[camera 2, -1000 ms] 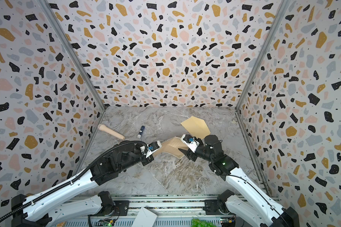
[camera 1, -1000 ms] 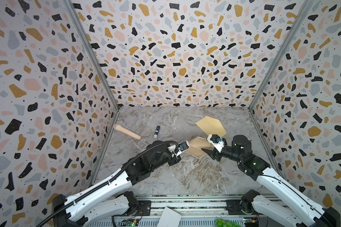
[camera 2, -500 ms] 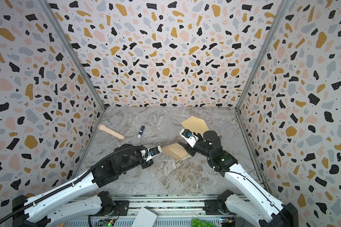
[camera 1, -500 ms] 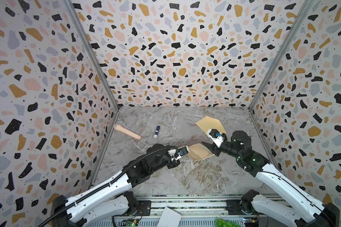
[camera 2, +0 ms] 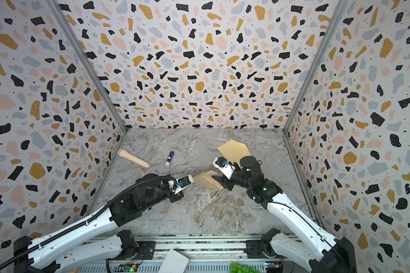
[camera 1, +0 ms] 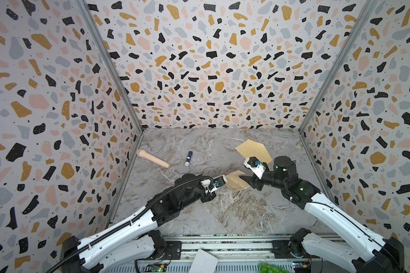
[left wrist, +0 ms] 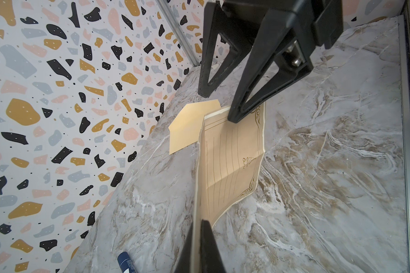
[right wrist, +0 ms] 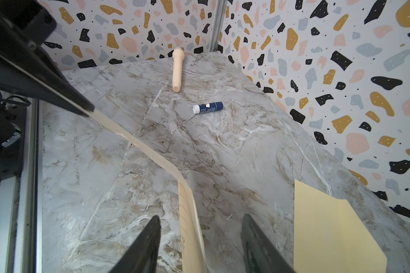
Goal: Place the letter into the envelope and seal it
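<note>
The letter (left wrist: pixel 232 160) is light, thin, creased paper that bends easily, so short edges are probably the best hold. It hangs between the grippers: the left gripper (left wrist: pixel 197 229) is clenched on one edge, while the right gripper (right wrist: pixel 199 222) stands released astride the other. Only the left wrist view shows its printed lines. The envelope (camera 1: pixel 253 150) lies flat beyond.

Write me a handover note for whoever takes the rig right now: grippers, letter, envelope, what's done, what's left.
Left gripper: shut on one end of the letter, holding it up off the table.
Right gripper: open, jaws astride the letter's other end, not closed on it.
Envelope: flat at the back right, flap open, untouched.
Glue stick: lying at the back, apart from both arms.
Done: letter lifted.
Left: slide it into the envelope, close the flap, seal.
</note>
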Controlling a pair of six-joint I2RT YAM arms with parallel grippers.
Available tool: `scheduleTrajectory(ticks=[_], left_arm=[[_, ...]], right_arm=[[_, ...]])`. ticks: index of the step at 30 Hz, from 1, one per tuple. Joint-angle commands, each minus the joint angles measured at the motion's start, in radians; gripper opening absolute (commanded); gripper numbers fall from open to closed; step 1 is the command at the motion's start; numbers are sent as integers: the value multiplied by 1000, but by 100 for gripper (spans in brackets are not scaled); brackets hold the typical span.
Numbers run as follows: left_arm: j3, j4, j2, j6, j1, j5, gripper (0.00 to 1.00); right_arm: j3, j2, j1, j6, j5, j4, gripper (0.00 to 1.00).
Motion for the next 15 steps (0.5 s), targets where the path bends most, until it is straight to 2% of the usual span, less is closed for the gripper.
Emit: scheduleTrajectory(ticks=[1, 5, 10, 12, 15], left_arm=[[-13, 68, -23, 3, -4, 16, 0], [-16, 70, -31, 3, -3, 33, 0], [-19, 72, -37, 1, -4, 55, 0], [-20, 72, -40, 1, -4, 79, 1], [-23, 75, -43, 2, -4, 128, 13]], right_arm=[[37, 28, 8, 26, 10, -14, 48], [33, 44, 15, 51, -10, 28, 30], [17, 32, 19, 98, -38, 92, 3], [10, 22, 19, 120, -32, 118, 0], [0, 1, 18, 140, -6, 149, 0]])
